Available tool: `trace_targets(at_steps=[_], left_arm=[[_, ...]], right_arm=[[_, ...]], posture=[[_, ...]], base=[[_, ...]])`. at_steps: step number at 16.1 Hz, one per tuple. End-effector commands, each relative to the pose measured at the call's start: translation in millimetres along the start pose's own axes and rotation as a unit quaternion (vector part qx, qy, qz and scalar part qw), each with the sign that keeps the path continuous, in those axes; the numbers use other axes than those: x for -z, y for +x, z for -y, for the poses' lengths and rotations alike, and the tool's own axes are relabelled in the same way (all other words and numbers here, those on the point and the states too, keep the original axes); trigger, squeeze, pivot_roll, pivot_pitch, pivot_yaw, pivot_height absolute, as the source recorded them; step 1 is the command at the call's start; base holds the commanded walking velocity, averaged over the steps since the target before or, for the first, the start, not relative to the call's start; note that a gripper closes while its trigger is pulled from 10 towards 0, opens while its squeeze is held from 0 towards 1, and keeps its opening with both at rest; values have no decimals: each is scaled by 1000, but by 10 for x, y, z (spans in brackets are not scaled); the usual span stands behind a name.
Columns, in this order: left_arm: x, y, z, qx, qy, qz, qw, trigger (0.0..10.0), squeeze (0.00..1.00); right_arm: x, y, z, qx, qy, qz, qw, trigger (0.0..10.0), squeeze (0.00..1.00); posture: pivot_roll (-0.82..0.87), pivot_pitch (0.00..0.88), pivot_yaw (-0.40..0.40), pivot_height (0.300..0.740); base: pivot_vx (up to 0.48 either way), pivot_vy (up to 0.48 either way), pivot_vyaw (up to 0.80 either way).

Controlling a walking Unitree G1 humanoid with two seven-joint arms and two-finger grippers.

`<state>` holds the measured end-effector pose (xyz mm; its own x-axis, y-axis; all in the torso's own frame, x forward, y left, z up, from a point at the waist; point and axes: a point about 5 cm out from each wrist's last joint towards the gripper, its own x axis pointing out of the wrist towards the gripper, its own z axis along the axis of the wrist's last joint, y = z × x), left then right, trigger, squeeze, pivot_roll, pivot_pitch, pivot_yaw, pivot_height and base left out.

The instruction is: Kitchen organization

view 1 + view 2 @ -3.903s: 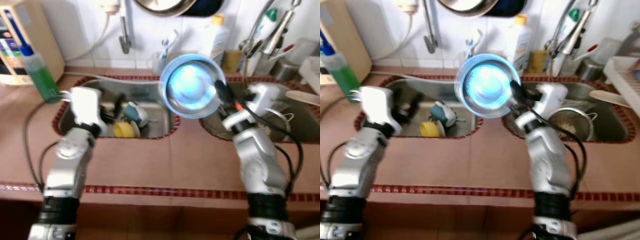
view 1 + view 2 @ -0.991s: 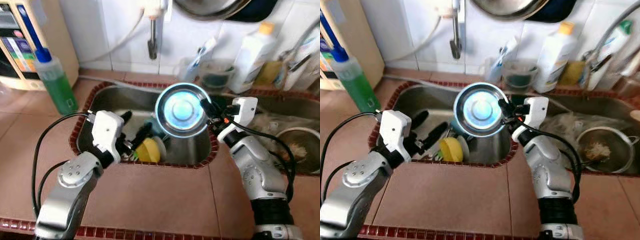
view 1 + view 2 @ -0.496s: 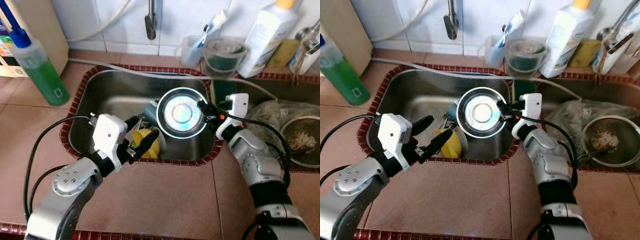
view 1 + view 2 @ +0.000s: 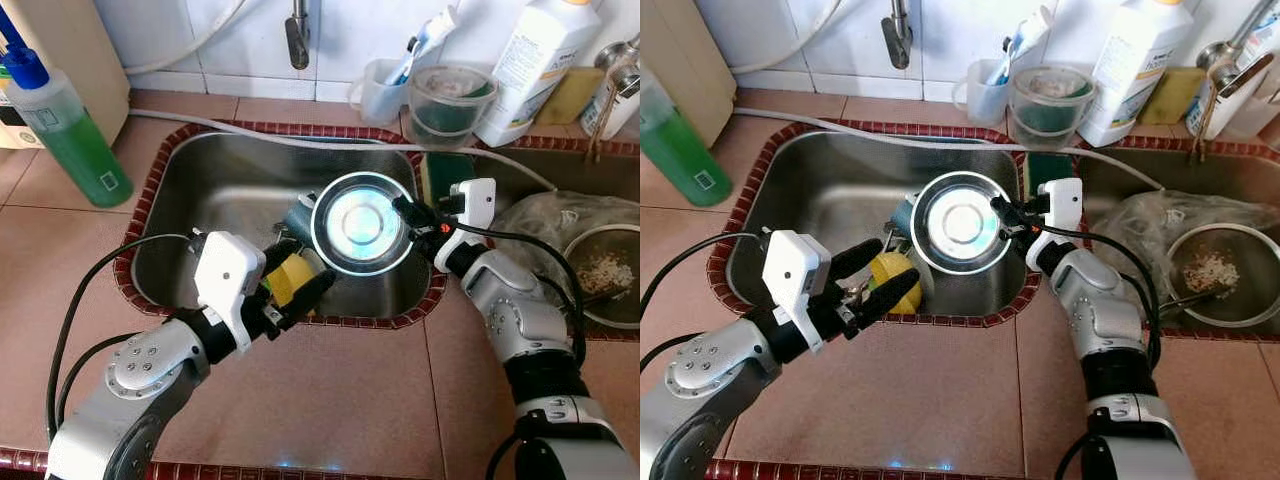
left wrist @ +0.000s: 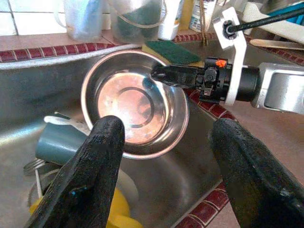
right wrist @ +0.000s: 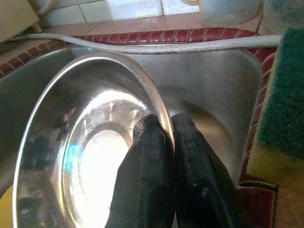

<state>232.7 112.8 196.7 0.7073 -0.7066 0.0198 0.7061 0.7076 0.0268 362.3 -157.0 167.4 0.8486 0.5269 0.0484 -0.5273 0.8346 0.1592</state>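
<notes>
Right gripper (image 4: 1002, 216): fingers pinched on the rim of a steel bowl (image 4: 958, 222), one inside, one outside; the right wrist view confirms the clamp. Bowl held level-ish above the left sink basin (image 4: 180, 215), toward its right wall, not resting on anything.

Left gripper (image 4: 872, 279): fingers spread, grasping nothing, hovering at the basin's front edge over the dishes.

In the basin under the bowl: yellow cup (image 4: 290, 282), teal mug (image 5: 61, 143), some cutlery, unclear.

Green sponge (image 6: 284, 99) on the divider between basins. Strainer (image 4: 1218, 280) with scraps in the right basin. Green soap bottle (image 4: 68, 130) at the worktop's back-left.

Judgement: early. One bowl lifted, not yet placed; remaining dishes untouched.
</notes>
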Motion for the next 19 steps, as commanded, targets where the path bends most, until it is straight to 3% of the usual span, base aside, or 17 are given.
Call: trace_targets(at_steps=[1,6,7,8,17,19], left_arm=[[-32,-9,58,14,3,-1,1000,10000,0],[-50,-22,71,22,-4,-4,1000,10000,0],[-55,-20,72,23,-5,-4,1000,10000,0],[-58,-20,73,23,-7,-4,1000,10000,0],[-81,-28,12,17,-4,-7,1000,10000,0],[-79,-33,-31,4,3,-5,1000,10000,0]], right_arm=[[136,-5,-71,-28,17,-31,999,10000,0],[265,-52,-86,-60,30,-92,993,10000,0],[289,-65,-84,-62,30,-101,993,10000,580],[298,-74,-90,-67,33,-105,992,10000,1000],[330,-80,-159,-84,33,-114,989,10000,1000],[281,-69,-188,-92,23,-92,991,10000,1000]], posture=[[-62,295,-24,740],[-66,302,-23,740],[-65,304,-23,740],[-65,305,-22,740],[-54,298,-19,740],[-53,287,-19,740]], base=[[0,0,0],[0,0,0],[0,0,0],[0,0,0],[0,0,0],[0,0,0]])
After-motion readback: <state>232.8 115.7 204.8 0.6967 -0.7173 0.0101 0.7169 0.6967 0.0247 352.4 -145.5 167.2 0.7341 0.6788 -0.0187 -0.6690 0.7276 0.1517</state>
